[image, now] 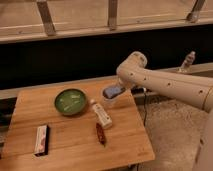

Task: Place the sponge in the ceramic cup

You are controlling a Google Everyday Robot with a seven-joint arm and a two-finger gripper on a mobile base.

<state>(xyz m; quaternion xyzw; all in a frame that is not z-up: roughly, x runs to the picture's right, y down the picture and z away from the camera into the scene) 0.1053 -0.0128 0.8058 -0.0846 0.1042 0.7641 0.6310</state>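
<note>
The blue-grey sponge (114,92) hangs at the tip of my gripper (116,90), which reaches in from the right on a white arm and is shut on it. Directly under the sponge stands the pale ceramic cup (109,102), near the back right of the wooden table (65,155). The sponge sits at the cup's mouth and hides its rim, and I cannot tell whether the two touch.
A wide green bowl (70,101) sits left of the cup. A white tube-like bottle (102,115) lies in front of it, with a narrow dark red object (100,133) nearer the front. A red-and-white flat box (41,139) lies front left. A dark wall runs behind.
</note>
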